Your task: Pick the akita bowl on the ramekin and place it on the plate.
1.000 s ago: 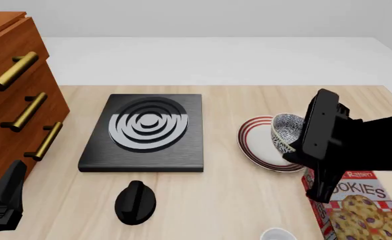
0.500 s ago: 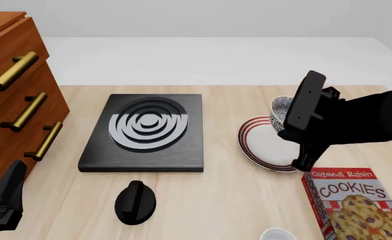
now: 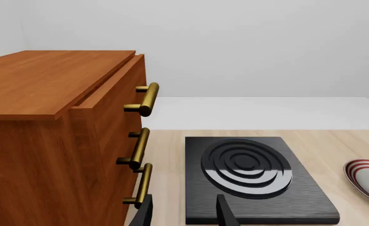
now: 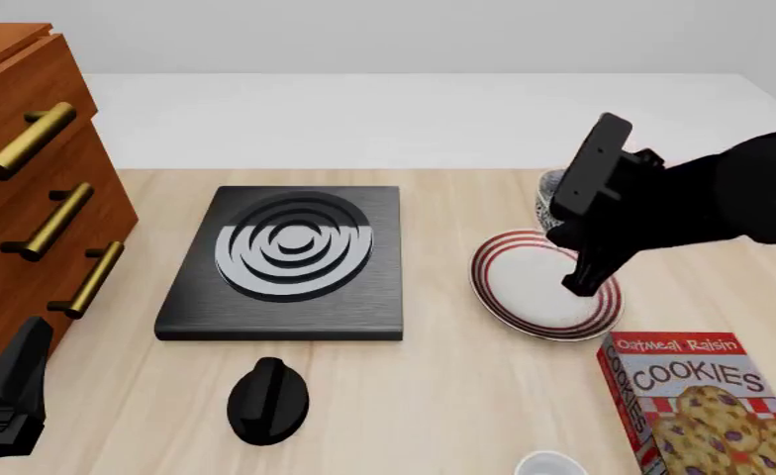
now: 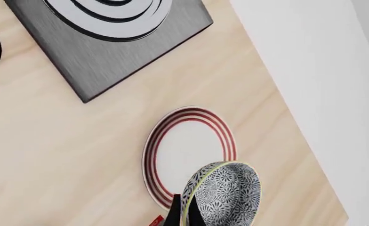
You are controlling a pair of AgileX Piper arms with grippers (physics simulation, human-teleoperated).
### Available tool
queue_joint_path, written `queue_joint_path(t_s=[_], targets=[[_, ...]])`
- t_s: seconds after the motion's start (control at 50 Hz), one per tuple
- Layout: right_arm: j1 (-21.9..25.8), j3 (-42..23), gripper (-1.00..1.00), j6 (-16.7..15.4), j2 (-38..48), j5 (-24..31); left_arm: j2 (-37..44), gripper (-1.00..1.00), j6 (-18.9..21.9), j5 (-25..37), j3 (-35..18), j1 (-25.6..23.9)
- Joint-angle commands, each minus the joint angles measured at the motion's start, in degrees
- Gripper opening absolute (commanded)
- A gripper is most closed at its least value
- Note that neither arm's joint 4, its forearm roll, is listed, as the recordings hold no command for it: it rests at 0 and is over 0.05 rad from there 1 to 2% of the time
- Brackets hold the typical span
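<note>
Done: right gripper (image 5: pixel 186 217) clamps the akita bowl (image 5: pixel 225 195) by its rim, lifted.
Left: lowering it to the plate (image 5: pixel 186 149) beneath, then release.
Left gripper (image 3: pixel 184 213): apart, idle.

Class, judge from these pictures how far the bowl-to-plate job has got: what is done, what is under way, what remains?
Done: the bowl is off the ramekin, gripped at its rim by the right gripper. Under way: it hangs tilted above the plate, whose centre is bare. Left: lower it, set it on the plate, release. The left gripper sits idle near the drawers.
</note>
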Motion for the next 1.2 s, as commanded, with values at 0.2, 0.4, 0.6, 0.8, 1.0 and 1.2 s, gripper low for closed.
queue_joint_path(t_s=[0.2, 0.4, 0.6, 0.8, 1.0, 1.2], targets=[[-0.6, -2.0, -1.00, 0.9, 6.2, -4.1, 0.0, 1.00, 0.0, 0.0, 0.0, 0.0], [-1.2, -3.9, -1.00, 3.0, 9.6, -5.2, 0.0, 1.00, 0.0, 0.0, 0.0, 0.0], [-1.9, -3.9, -1.00, 3.3, 12.0, -7.6, 0.0, 1.00, 0.0, 0.0, 0.0, 0.0], [-3.4, -3.6, -1.00, 3.2, 14.5, -10.0, 0.0, 1.00, 0.0, 0.0, 0.0, 0.0], [-4.0, -1.0, -1.00, 1.9, 15.7, -13.3, 0.0, 1.00, 0.0, 0.0, 0.0, 0.0], [-4.6, -0.7, -1.00, 2.2, 17.5, -15.2, 0.0, 1.00, 0.0, 0.0, 0.0, 0.0]])
